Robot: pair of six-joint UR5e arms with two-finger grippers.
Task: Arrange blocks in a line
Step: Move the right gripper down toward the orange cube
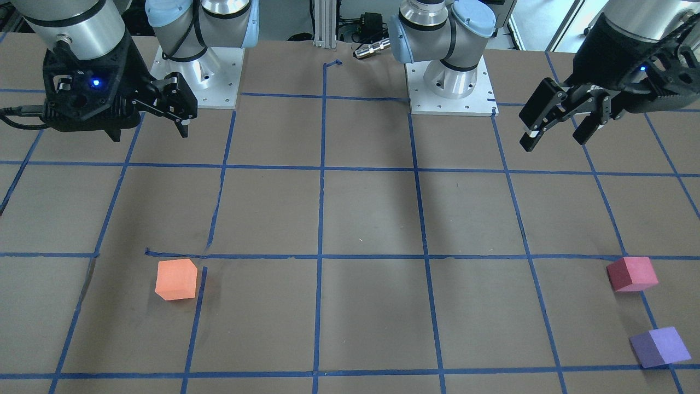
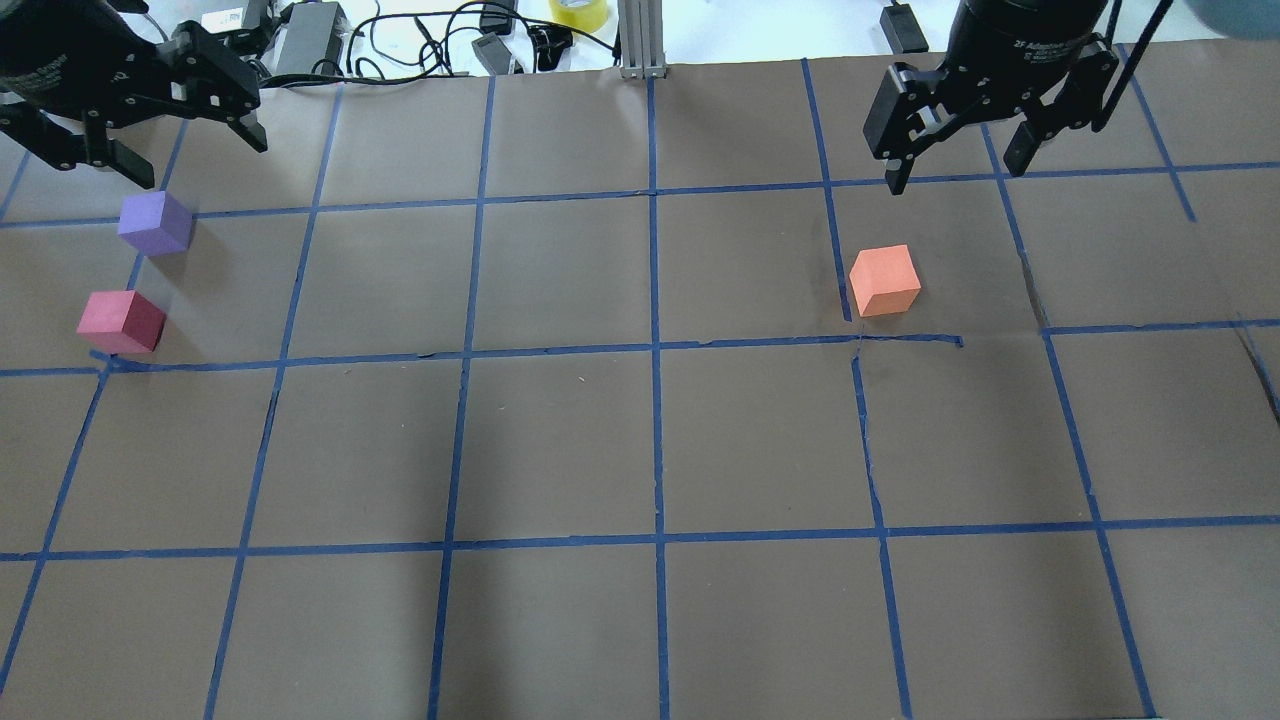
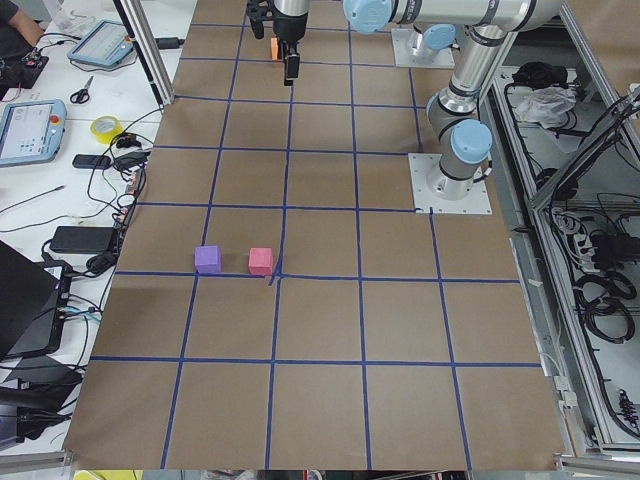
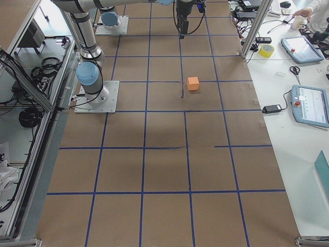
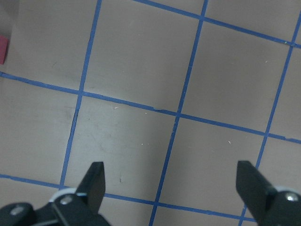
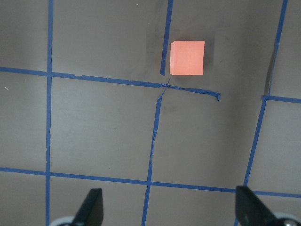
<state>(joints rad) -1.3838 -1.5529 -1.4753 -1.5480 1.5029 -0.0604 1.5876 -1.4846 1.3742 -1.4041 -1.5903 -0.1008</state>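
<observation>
Orange block (image 2: 884,281) sits right of centre in the overhead view, just beside a blue tape line (image 2: 836,240) on the brown table (image 2: 560,450). At the left edge I see the red-pink block (image 2: 121,321) with the purple block (image 2: 155,222) near it, just above. My left gripper (image 2: 194,160) hangs in the upper left corner, high above the table, jaws spread. My right gripper (image 2: 955,172) hangs at the upper right, jaws spread too, gripping nothing.

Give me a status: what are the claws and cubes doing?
Left gripper, right gripper: both open, empty. Orange block alone; red-pink block, purple block paired far across table. Not lined up; nothing between them.
</observation>
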